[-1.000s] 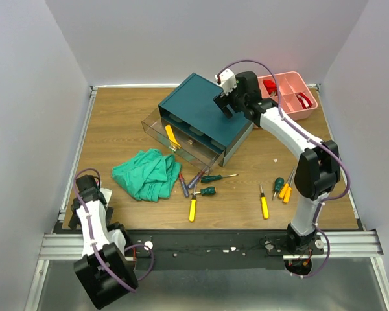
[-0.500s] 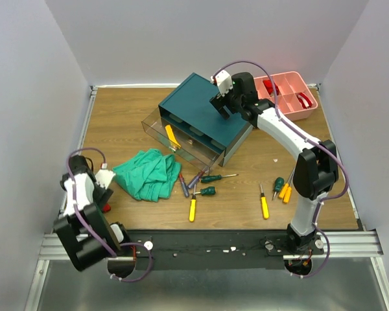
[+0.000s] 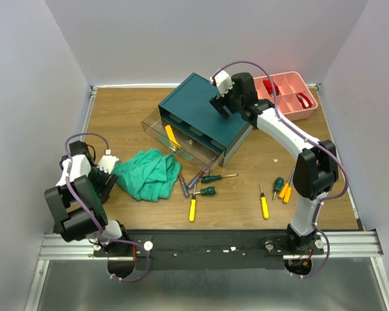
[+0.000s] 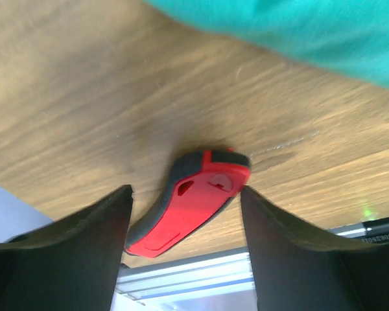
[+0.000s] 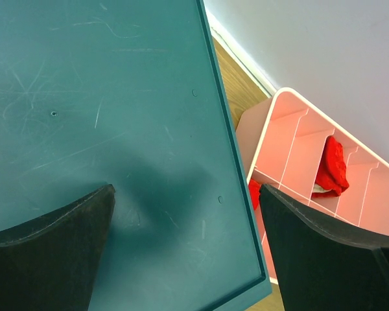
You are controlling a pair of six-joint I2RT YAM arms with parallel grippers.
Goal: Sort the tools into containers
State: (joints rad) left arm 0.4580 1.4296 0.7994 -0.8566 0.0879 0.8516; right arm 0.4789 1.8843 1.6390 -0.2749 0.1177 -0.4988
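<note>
Inspection, all views: no legible text, label, brand, no. or sign found. One doubtful item, left wrist view: faint pale print on a dark strip (image 4: pixel 382 228) at lower right, just past the edge of the counter (image 4: pixel 117 78). Chars. too small and blurred to read.
</note>
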